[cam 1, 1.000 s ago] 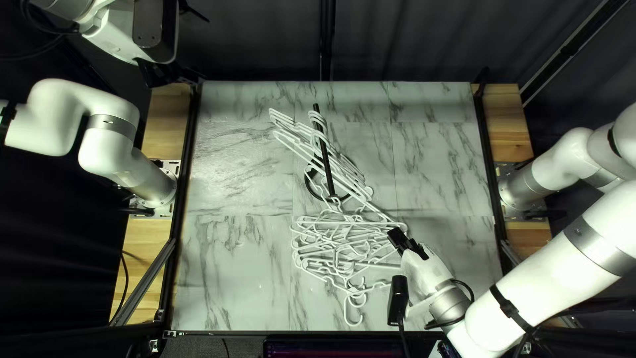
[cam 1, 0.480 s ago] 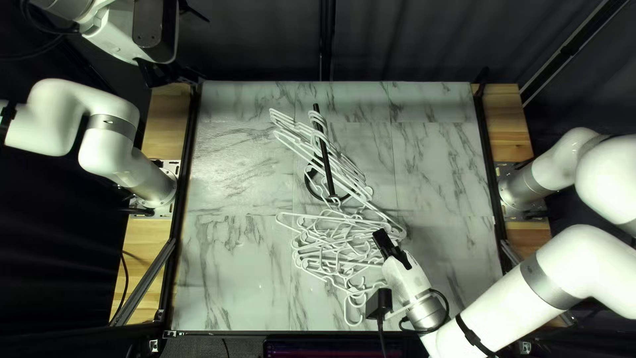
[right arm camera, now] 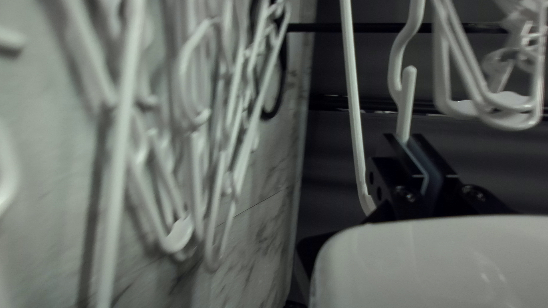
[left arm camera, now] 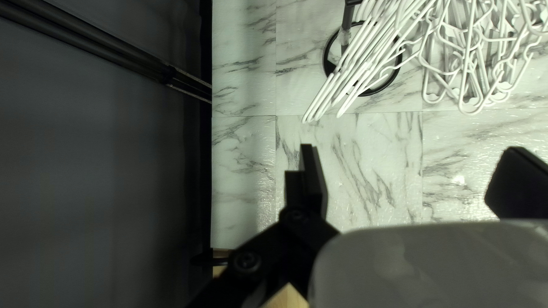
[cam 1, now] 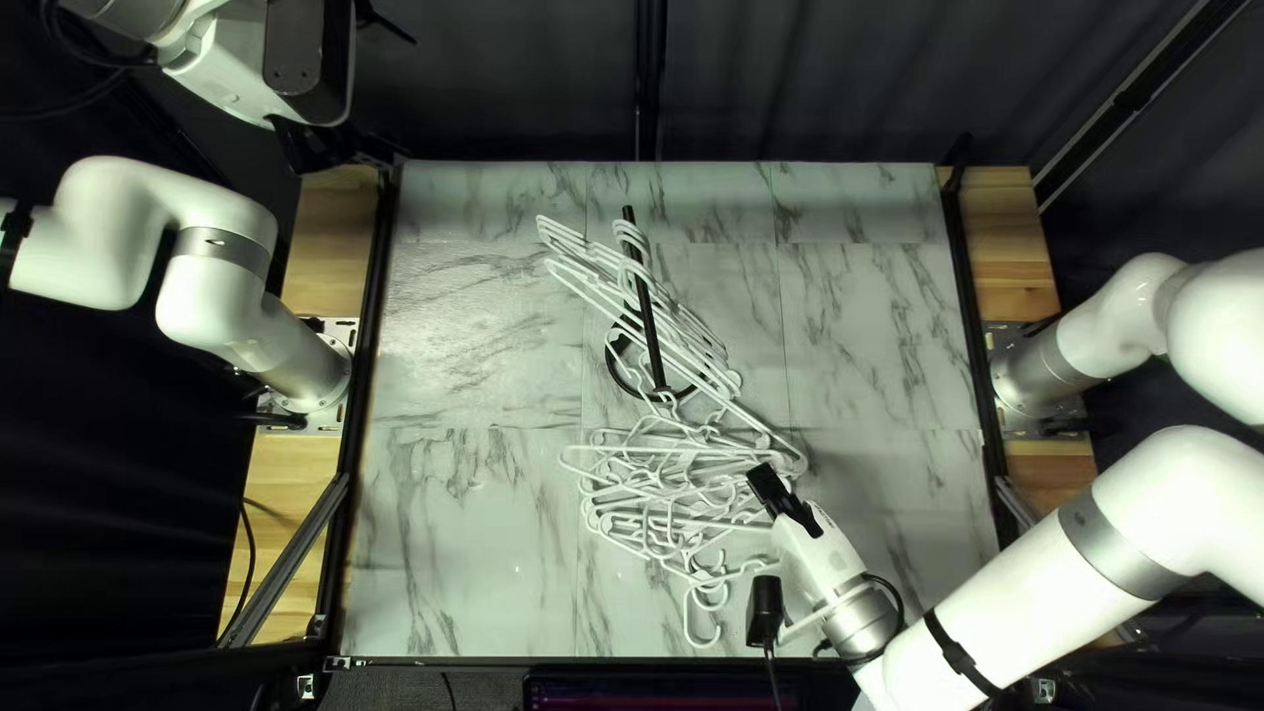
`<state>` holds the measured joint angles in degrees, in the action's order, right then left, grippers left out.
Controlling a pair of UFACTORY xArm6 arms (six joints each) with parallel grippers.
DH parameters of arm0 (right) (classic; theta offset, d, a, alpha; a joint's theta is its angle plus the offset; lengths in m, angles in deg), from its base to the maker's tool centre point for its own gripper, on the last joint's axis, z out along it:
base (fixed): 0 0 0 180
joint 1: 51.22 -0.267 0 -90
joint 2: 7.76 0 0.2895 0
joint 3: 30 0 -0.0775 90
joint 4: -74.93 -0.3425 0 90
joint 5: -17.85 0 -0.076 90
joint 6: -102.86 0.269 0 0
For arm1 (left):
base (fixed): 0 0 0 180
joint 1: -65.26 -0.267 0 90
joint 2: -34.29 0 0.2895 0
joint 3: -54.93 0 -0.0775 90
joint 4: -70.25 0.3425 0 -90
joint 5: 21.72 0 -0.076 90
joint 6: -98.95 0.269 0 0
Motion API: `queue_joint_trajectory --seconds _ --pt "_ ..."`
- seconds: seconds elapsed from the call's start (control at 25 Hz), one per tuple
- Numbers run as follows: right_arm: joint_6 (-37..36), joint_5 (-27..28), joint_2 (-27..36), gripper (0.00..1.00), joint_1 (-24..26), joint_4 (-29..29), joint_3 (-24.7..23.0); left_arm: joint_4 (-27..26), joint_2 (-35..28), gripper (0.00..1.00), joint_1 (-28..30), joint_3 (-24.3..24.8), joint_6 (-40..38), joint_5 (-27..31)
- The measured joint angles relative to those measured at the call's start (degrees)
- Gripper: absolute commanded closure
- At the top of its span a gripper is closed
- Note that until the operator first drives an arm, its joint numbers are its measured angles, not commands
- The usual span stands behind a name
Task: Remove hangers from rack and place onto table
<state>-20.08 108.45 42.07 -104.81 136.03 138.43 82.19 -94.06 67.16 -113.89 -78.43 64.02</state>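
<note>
Hanger placement appears to be the step in hand. One white hanger (right arm camera: 405, 108) is gripped by the right pincer (right arm camera: 406, 144), seemingly above the pile of hangers (cam 1: 674, 498) on the table (cam 1: 448, 527). Other hangers (left arm camera: 342, 71) are hung on the rack (cam 1: 648, 319). The left pincer (left arm camera: 412, 154) is open. Next, the gripped hanger should be lowered, then released.

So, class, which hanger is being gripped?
The hanger whose notched edge is pinched between the right gripper's fingers; the others are all outside them.
</note>
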Motion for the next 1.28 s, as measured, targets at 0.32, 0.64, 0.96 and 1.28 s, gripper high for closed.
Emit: queue_joint_trajectory --seconds 0.32,0.64,0.96,1.28 --pt "1.47 -2.42 -0.42 0.0 -0.09 -0.66 -1.41 0.0 0.0 0.0 0.0 0.0 0.0 0.0" --pt "0.12 -4.99 2.46 0.0 -0.25 -0.98 -3.73 0.0 0.0 0.0 0.0 0.0 0.0 0.0" --pt "-1.42 -13.28 15.11 0.0 0.36 -1.53 -12.25 0.0 0.0 0.0 0.0 0.0 0.0 0.0" --pt "3.97 -18.64 33.4 0.0 1.4 -1.27 -20.65 0.0 0.0 0.0 0.0 0.0 0.0 0.0"
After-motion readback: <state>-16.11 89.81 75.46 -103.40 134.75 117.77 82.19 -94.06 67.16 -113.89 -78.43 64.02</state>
